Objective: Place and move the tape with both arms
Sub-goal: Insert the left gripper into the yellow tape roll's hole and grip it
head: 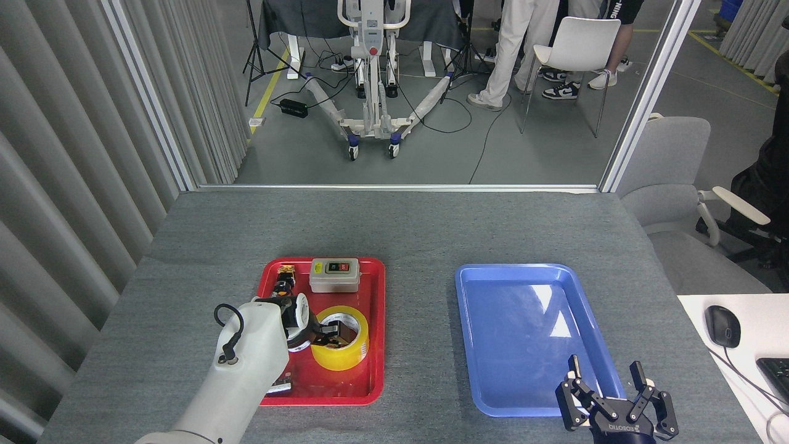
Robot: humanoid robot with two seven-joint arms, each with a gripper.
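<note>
White-grey arm, black cable

A grey felt-covered bench is carrying two trays well apart: a red tray is lying at its left-centre, and a blue tray is sitting to the right.

Two trays sit side by side on the counter; the left tray holds the tape, with a switch box behind it; the right tray lies well apart.
</note>
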